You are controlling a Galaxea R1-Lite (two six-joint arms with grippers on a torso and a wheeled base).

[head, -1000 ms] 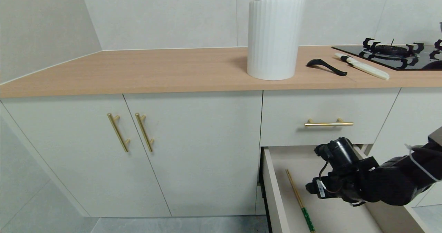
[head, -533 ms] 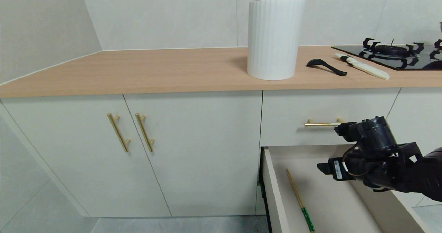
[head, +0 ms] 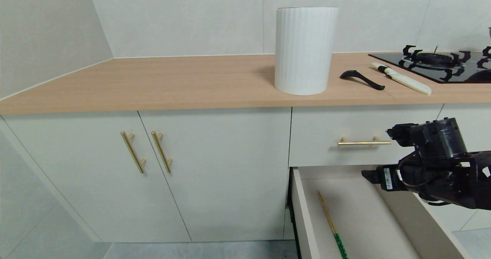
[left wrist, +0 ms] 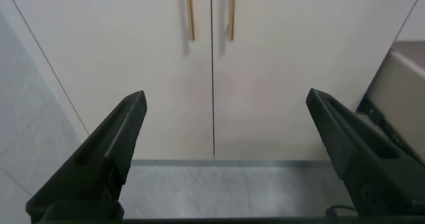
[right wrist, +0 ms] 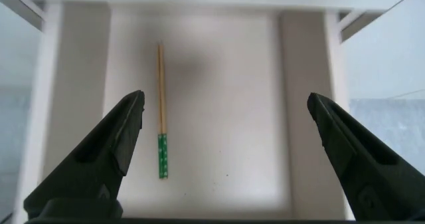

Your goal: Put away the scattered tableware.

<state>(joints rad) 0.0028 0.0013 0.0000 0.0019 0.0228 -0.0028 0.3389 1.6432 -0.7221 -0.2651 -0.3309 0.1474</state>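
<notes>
Our right gripper hangs over the open drawer at 4 o'clock in the head view, jaws spread wide, holding nothing. The chopsticks lie along the drawer's 9 o'clock side. The black spoon and knife lie at 3 o'clock from the white canister. Our left gripper, jaws wide apart, faces the cupboard doors.

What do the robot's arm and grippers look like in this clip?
The right arm is black, with a cylindrical housing at the wrist, a white barcode label and a thin looped cable. The right gripper and left gripper each have two dark, wedge-shaped fingers tapering to blunt tips.
</notes>
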